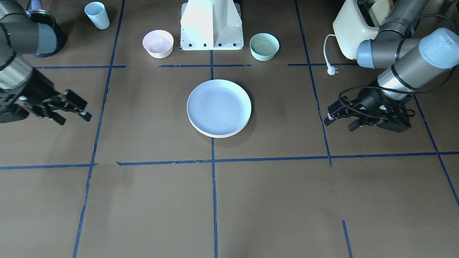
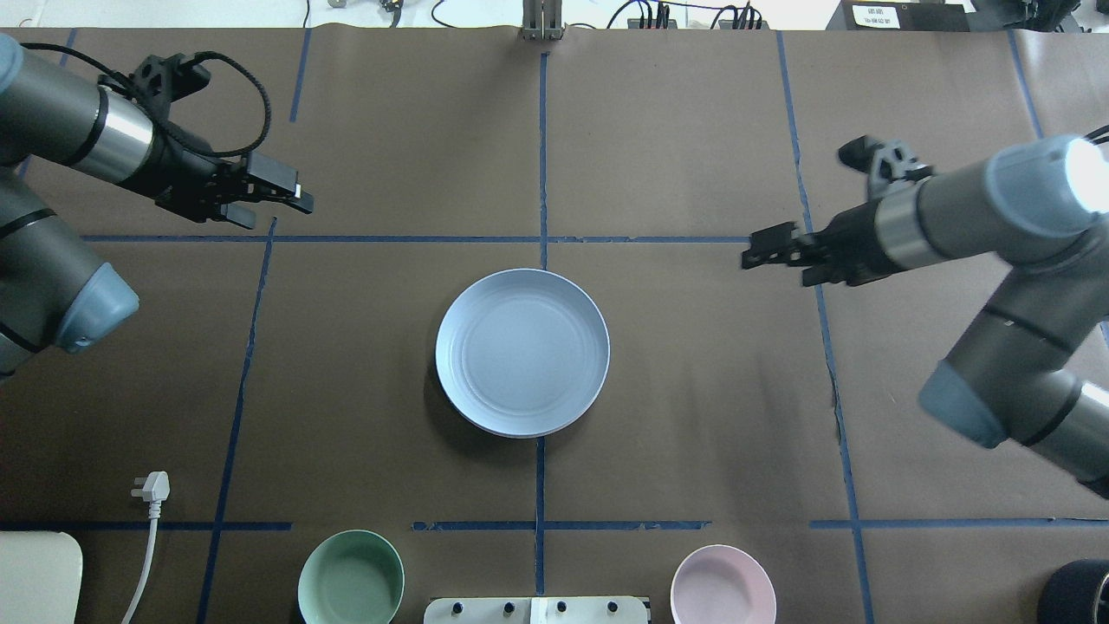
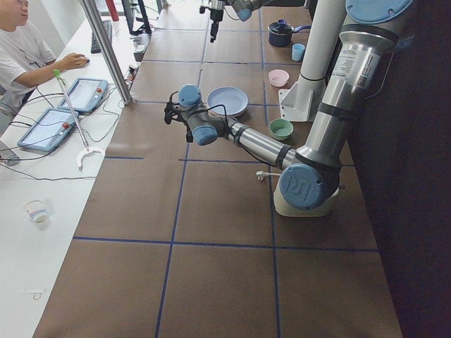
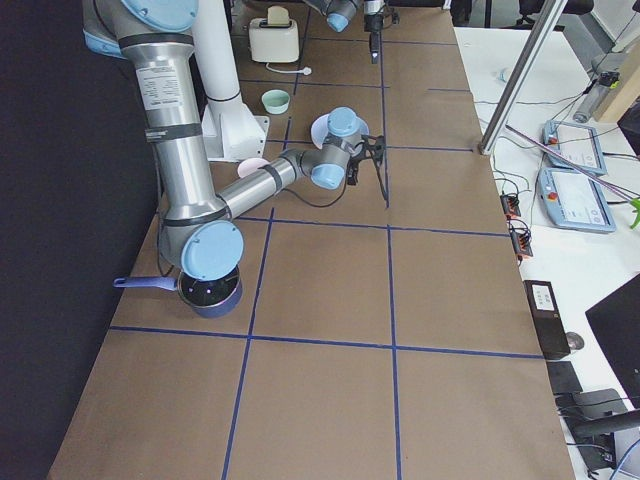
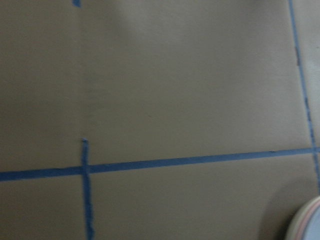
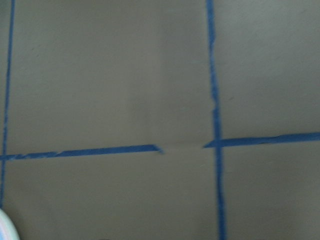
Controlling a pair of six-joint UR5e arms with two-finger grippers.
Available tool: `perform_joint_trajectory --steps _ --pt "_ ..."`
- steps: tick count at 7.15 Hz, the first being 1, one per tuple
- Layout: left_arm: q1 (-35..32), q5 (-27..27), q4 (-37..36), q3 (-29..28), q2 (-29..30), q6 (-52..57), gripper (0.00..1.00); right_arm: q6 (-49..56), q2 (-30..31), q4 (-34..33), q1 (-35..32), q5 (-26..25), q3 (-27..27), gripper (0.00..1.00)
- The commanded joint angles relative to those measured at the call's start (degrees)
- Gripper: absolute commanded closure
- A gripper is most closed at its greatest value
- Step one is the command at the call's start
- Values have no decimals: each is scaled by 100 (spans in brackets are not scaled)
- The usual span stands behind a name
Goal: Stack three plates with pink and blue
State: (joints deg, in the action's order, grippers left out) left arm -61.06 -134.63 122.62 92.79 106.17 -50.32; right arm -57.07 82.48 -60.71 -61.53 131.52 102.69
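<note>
Starting with the left gripper (image 2: 299, 198): fingers spread, nothing held, hanging over bare table (image 2: 693, 390) beside a blue tape line. Well ahead of its fingertips and off to one side, the stack of plates (image 1: 218, 107), lying between the two tools and touched by neither. Shows the blue plate (image 2: 522, 351) on top, with the cream plate (image 1: 218, 136) peeping out as a pale rim underneath. In the left wrist view, only a sliver of the stack's edge, low in the right corner, carrying a faint pinkish band, probably the pink plate (image 5: 312, 224); cannot tell more of it than that.

On to the right gripper (image 1: 75, 118): likewise spread wide and empty, well apart from the stack, fingertips aimed roughly toward it. Behind both tools, close to the robot's base, a green bowl (image 2: 351, 579) and a pink bowl (image 2: 723, 585), no part of the job.

Step in hand, at a guess: the close, with both tools standing clear of a stack that looks finished. Calls for little next: keep both sets of fingers high and away from the rims, avoid brushing the pile, and, given any doubt, check the edge side-on for three layers before calling it done.
</note>
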Motion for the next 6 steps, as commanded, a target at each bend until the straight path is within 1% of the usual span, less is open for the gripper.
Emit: perform_joint_trajectory --steps 1,2,3,4,5,6 --pt "-1227 -151 -1951 54 -167 2979 0 3325 284 -1971 -1522 331 -39 0" --pt "-1781 -151 -2527 203 -393 4072 0 4648 434 -2798 -2016 348 -47 0" --pt "-2099 -143 -2715 170 -561 4771 0 5357 662 -3172 -2316 340 -74 0" --pt "-2538 -108 -2822 65 -737 5447 0 5843 916 -3219 -2485 348 -213 0" --pt "-2803 -73 -3310 21 -747 5854 0 5987 1058 -3193 -2513 331 -301 0" --pt "-2832 -72 -3680 -58 -895 6111 0 6084 1094 -3176 -2513 339 -363 0"
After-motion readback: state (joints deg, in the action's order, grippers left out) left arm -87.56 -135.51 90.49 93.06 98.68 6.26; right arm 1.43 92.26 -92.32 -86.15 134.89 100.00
